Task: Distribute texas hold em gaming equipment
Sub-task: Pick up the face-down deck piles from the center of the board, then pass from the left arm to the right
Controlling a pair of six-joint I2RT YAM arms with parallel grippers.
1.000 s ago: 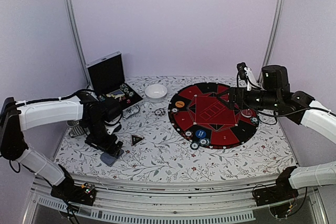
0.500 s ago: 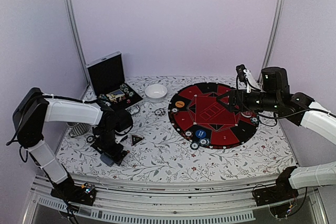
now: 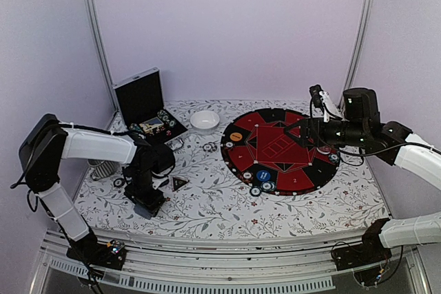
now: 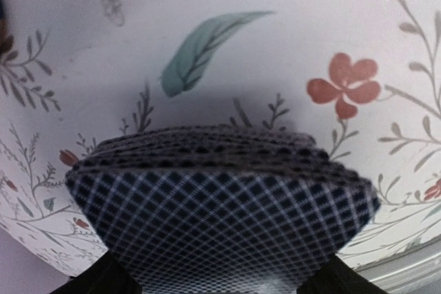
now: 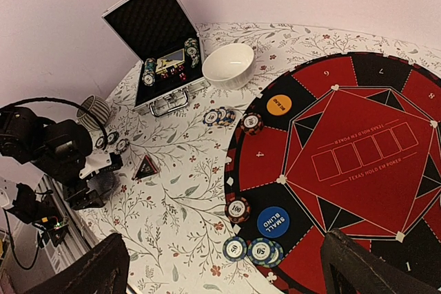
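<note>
At the table's left front lies a deck of playing cards [image 4: 220, 218] with grey-blue lattice backs. My left gripper [image 4: 217, 284] is closing on it, and the deck lies between the fingers. From above, that gripper [image 3: 146, 204] stands low on the cloth. My right gripper [image 5: 224, 256] hangs open and empty over the round red and black mat [image 5: 358, 170]. On the mat's near rim sit a red chip [image 5: 238, 209], teal chips [image 5: 262, 250] and a blue marker disc [image 5: 273, 222]. An orange disc [image 5: 279, 105] lies farther back.
A white bowl [image 3: 204, 120] and an open black silver-edged case [image 3: 145, 101] stand at the back left. A small black triangle [image 3: 180, 183] lies right of the left gripper. Loose chips [image 3: 209, 147] lie between bowl and mat, and more chips [image 5: 110, 140] lie by the left arm.
The left arm has swung its elbow back and settled its gripper over the deck, and its jaws have narrowed around the cards. The right gripper shifted only slightly.
</note>
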